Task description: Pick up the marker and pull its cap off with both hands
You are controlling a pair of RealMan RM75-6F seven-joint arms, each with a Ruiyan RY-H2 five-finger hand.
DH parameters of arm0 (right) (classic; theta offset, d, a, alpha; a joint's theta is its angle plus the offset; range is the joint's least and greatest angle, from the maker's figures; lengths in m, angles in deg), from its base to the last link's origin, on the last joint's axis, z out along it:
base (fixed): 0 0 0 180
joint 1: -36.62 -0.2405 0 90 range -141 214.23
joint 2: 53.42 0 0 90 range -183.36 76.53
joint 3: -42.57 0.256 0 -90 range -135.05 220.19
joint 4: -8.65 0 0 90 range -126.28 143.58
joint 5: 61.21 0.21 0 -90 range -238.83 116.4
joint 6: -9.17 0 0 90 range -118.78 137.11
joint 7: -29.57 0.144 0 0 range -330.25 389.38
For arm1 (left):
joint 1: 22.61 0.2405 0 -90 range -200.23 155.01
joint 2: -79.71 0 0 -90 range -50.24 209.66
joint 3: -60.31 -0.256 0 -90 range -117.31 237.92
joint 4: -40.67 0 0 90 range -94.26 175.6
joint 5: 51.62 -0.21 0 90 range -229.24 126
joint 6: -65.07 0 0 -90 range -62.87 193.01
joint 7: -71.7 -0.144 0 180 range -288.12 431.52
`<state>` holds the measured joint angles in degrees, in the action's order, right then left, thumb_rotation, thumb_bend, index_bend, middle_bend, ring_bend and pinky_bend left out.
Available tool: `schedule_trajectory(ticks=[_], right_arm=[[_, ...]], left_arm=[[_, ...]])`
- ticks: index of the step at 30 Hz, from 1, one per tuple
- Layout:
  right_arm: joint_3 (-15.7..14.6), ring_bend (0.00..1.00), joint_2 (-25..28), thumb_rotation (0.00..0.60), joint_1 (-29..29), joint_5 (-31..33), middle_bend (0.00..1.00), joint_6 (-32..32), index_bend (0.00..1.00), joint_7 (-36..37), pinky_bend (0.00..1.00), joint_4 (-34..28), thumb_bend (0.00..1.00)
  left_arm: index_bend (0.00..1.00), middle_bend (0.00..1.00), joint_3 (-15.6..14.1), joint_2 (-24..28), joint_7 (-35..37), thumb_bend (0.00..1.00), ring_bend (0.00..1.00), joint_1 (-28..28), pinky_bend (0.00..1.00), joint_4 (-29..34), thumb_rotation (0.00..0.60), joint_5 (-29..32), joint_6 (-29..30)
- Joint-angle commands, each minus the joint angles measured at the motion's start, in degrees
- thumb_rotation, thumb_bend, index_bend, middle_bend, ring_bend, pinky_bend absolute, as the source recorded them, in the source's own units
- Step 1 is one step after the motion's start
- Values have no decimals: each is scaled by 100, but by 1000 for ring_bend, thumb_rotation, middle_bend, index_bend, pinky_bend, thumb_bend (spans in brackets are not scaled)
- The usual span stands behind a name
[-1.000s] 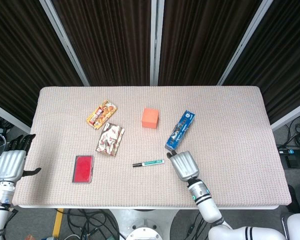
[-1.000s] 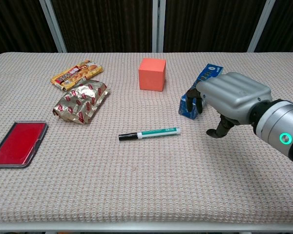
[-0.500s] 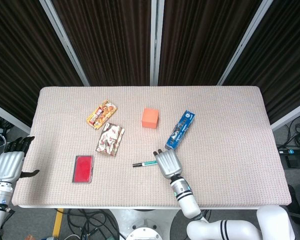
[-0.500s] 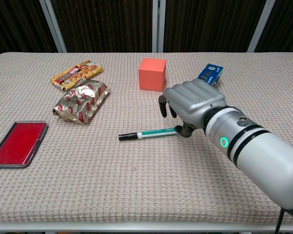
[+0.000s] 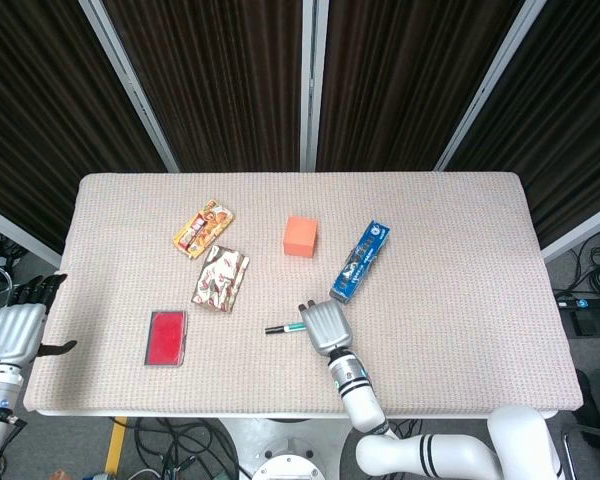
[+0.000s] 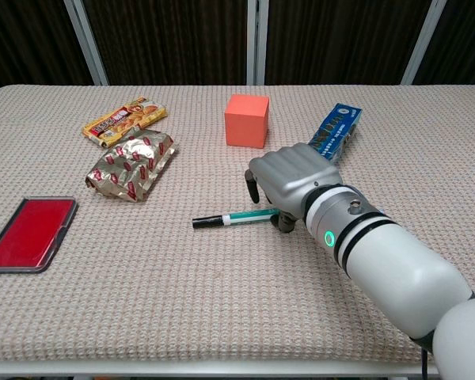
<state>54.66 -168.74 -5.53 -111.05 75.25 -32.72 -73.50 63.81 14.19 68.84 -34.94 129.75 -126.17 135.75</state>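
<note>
- The right hand (image 6: 289, 182) hovers over the green-and-white end of the slim white marker with a green label and black cap (image 6: 233, 218), near the middle of the front edge of the beige woven table surface (image 6: 222, 317). Its fingers curl down around the barrel, but I cannot tell whether they pinch it yet — the marker lies flat on the cloth.
- To do the grasp well, I judge the fingers should close on the barrel only, leaving the black cap end free for the other hand, then lift straight up so the pen does not roll.
- The left hand (image 5: 18, 325) hangs off the left edge, fingers spread, holding nothing — well apart from the marker.
- Counted, near to far: one marker; one flat red rectangular case (image 6: 28, 233) toward the front-left corner; one crinkled silver-and-red foil packet (image 6: 132, 166); one long blue box (image 6: 334, 131); one orange cube (image 6: 246, 120); one yellow-and-red snack bar (image 6: 124, 119), toward the far left.
</note>
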Motion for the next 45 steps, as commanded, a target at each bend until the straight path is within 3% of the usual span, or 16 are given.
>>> schedule_trajectory(ticks=[1,20,40,45], right_arm=[[-27,755,-30,600,-25,29,425,-1,413,21,890,44,271],[-131,755,-282,600,-110,138,452,76,421,129,891,429,289],[-40,767,-434,600,-56,-219,585,393,612,437,892,661,327],[39,776,-340,600,-10,-406,603,638,634,461,893,519,327]], left_arm=[[73,89,-10,2,24,3,22,6,115,-17,600,-12,-1],[73,89,-39,-71,128,4,21,25,115,-155,600,-1,-43],[74,89,-43,-122,127,3,22,-9,117,-210,600,33,-150],[123,159,105,-370,242,15,52,16,201,-460,600,-317,399]])
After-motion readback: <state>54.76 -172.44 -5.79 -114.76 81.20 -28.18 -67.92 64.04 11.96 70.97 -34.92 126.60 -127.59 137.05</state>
